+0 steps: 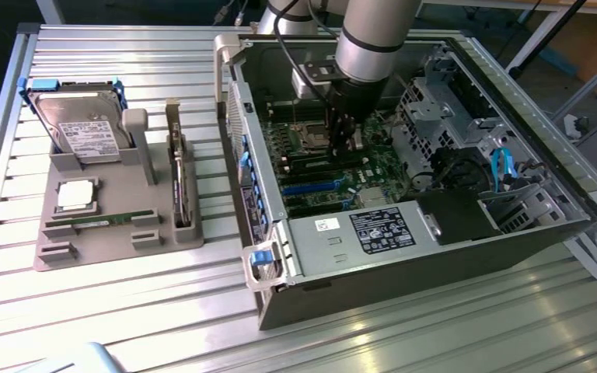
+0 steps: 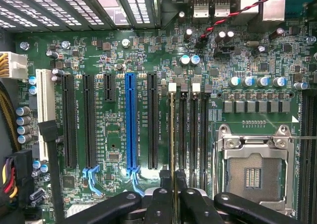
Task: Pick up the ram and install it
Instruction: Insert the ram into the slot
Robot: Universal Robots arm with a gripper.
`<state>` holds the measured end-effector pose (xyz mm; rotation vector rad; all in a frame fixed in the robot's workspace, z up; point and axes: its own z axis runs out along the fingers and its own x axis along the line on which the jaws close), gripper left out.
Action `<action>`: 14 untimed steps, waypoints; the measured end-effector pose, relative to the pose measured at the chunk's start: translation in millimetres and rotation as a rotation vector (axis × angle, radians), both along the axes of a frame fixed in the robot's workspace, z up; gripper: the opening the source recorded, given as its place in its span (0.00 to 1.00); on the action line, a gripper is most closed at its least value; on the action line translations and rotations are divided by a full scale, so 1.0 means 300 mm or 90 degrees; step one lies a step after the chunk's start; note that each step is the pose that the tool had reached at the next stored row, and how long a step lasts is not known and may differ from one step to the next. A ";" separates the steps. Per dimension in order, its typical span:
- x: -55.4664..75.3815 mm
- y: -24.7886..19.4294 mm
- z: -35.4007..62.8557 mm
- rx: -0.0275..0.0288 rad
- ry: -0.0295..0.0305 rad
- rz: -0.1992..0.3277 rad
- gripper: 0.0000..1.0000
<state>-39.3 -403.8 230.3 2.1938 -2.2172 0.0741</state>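
Observation:
The ram (image 2: 172, 135) shows edge-on in the wrist view as a thin greenish-gold strip. It runs along the memory slot (image 2: 172, 101) nearest the black expansion slots, the one with a white latch at its end. My gripper (image 2: 173, 183) is shut on the ram, one black finger (image 2: 164, 192) on each side of it. Whether the stick is seated in the slot or just above it, I cannot tell. In the exterior view my gripper (image 1: 340, 130) reaches straight down into the open computer case (image 1: 329, 233), over the motherboard (image 1: 325, 167) beside the processor socket (image 2: 252, 172).
A grey holder (image 1: 112, 194) at the exterior view's left carries a hard drive (image 1: 81, 116), a silver processor chip (image 1: 75, 194), an upright expansion card (image 1: 179, 179) and another green stick (image 1: 102, 221). Case walls, drive cage (image 1: 428, 109) and cables (image 1: 500, 167) stand around the arm.

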 end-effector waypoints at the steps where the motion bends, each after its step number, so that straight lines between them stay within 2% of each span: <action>1: 0.000 0.000 0.000 0.0000 0.0000 0.000 0.13; 14: 0.000 0.000 0.004 0.0000 -0.0001 -0.001 0.13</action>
